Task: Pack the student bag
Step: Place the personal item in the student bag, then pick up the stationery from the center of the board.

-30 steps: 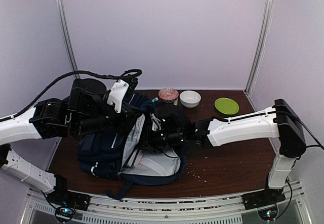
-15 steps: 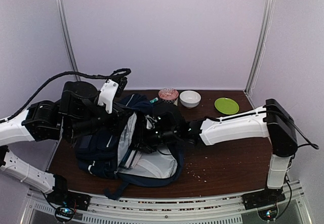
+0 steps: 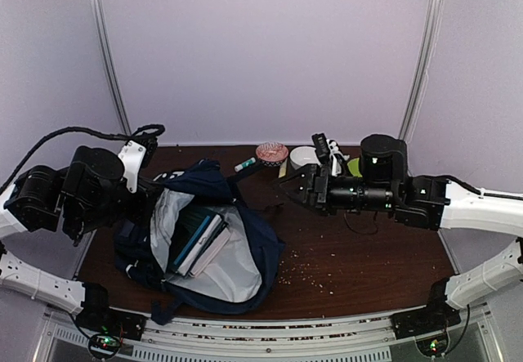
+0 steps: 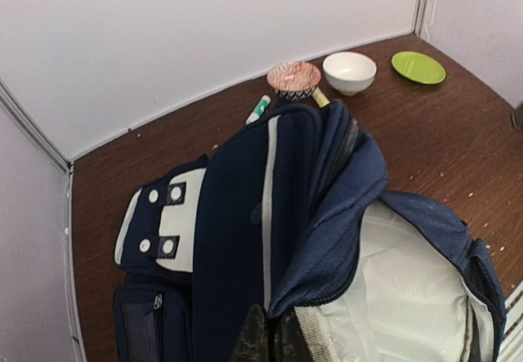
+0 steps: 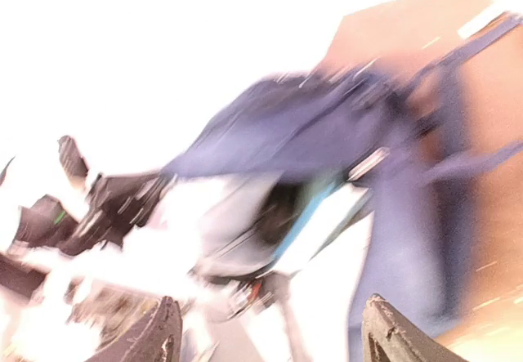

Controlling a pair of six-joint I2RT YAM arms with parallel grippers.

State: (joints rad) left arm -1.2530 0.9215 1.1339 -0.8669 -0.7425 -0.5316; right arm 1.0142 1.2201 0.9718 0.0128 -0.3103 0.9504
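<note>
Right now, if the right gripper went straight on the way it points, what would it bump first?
Probably the student bag: the right gripper, open, points left toward its open mouth with nothing between. Height is hard to judge, so it could pass just above the rim.

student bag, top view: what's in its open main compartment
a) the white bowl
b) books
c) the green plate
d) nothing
b: a few books lie against the grey lining inside the open student bag, while the white bowl and the green plate stand outside it at the far side of the table.
</note>
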